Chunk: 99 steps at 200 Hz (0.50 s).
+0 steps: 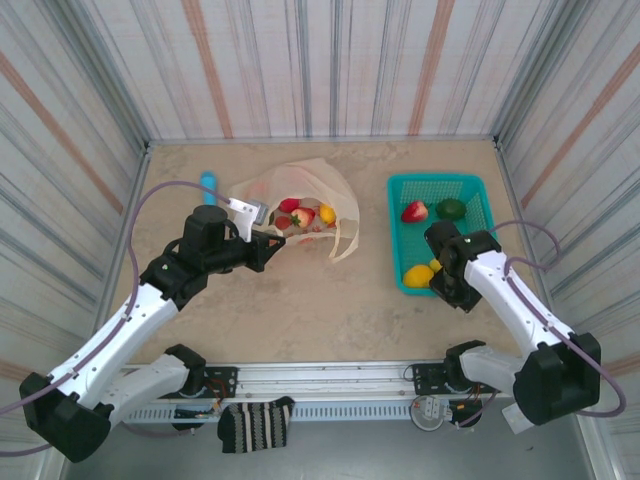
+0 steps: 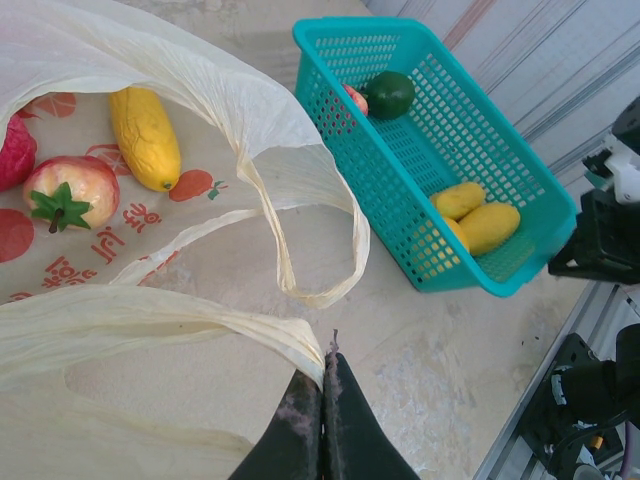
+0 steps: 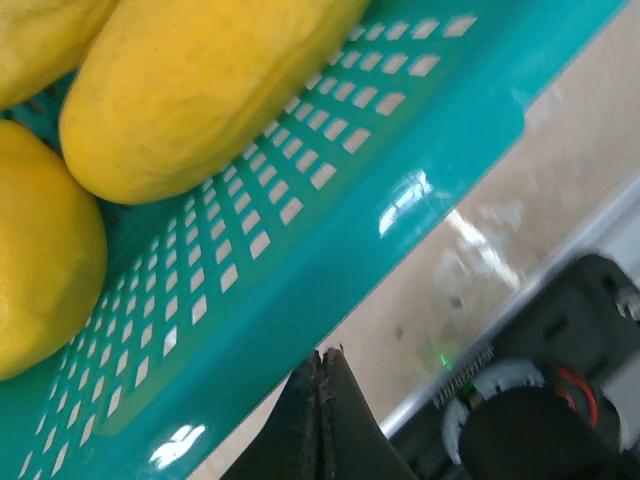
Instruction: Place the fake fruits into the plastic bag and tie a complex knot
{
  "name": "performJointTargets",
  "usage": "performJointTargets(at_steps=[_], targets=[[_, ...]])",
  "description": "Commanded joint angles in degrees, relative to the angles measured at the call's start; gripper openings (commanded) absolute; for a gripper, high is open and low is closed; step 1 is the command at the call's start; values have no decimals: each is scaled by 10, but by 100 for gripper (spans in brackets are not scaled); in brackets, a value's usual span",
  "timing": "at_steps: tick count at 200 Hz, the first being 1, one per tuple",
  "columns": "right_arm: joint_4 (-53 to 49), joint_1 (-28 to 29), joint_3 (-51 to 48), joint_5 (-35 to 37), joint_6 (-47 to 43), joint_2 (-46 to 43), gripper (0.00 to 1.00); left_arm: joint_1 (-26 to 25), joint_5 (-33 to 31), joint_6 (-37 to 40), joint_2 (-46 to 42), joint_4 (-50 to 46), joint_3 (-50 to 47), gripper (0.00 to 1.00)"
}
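Your left gripper (image 2: 323, 362) has its jaws pressed together right at the thin, crinkly handle of the plastic bag (image 2: 250, 110); whether film is nipped between them you cannot tell. Hold that mouth wide. Your right gripper (image 3: 322, 362) is closed and empty, just outside the teal mesh basket (image 3: 330, 250). The fake fruits (image 3: 200, 90), smooth, rounded and yellow, lie just beyond its tips; open fully before reaching, as they look slippery
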Motion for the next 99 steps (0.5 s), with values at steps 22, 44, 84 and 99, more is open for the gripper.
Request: performJointTargets(at_steps=[22, 44, 84, 99], targets=[[228, -82, 46, 38, -88, 136, 0, 0, -4, 15, -7, -3, 9, 0], [291, -120, 110, 19, -96, 241, 0, 1, -2, 15, -3, -2, 8, 0], [314, -149, 242, -24, -130, 374, 0, 6, -6, 16, -1, -2, 7, 0], [325, -148, 241, -45, -137, 357, 0, 7, -9, 18, -4, -2, 6, 0]])
